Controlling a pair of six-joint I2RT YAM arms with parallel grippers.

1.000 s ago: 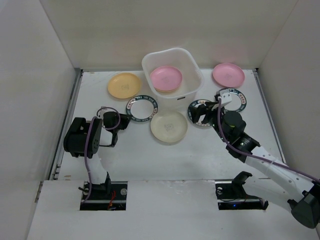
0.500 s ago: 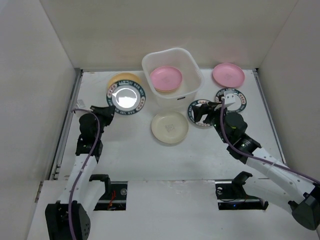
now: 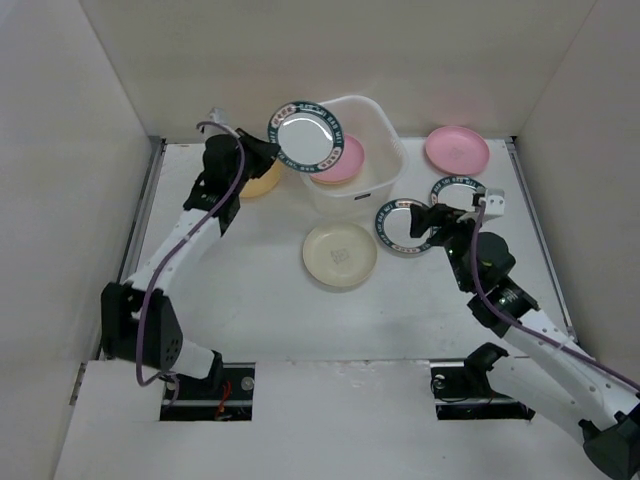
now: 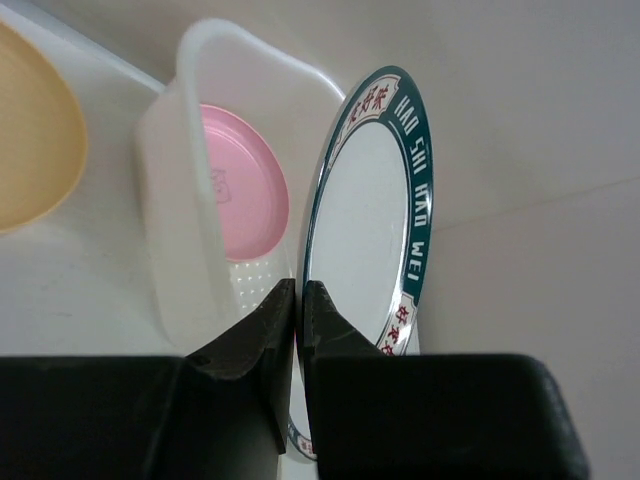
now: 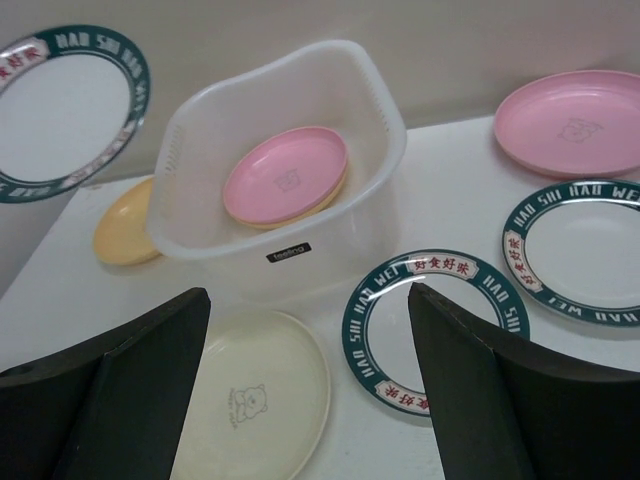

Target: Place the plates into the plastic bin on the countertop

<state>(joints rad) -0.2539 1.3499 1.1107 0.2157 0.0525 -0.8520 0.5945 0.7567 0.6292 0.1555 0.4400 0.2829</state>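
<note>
From above: left gripper [image 3: 268, 151] holds a white plate [image 3: 306, 137] with a dark teal lettered rim over the left rim of the tub [image 3: 385, 172]. Left wrist: fingers [image 4: 250, 340] pinch its edge. Right wrist: right gripper [image 5: 307, 298] spread wide; pink plate [image 5: 285, 175] inside tub.

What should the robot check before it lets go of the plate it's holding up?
1. Grip: ok. The left pincer is shut on the edge of the teal-rimmed plate.
2. Plate over the middle of the bin: not ok. It hangs tilted by the bin's left rim.
3. Room inside: ok. A pink plate lies in the bin, with space above it.
4. Right pincer out of the way: ok. It is open, in front of the bin.
</note>
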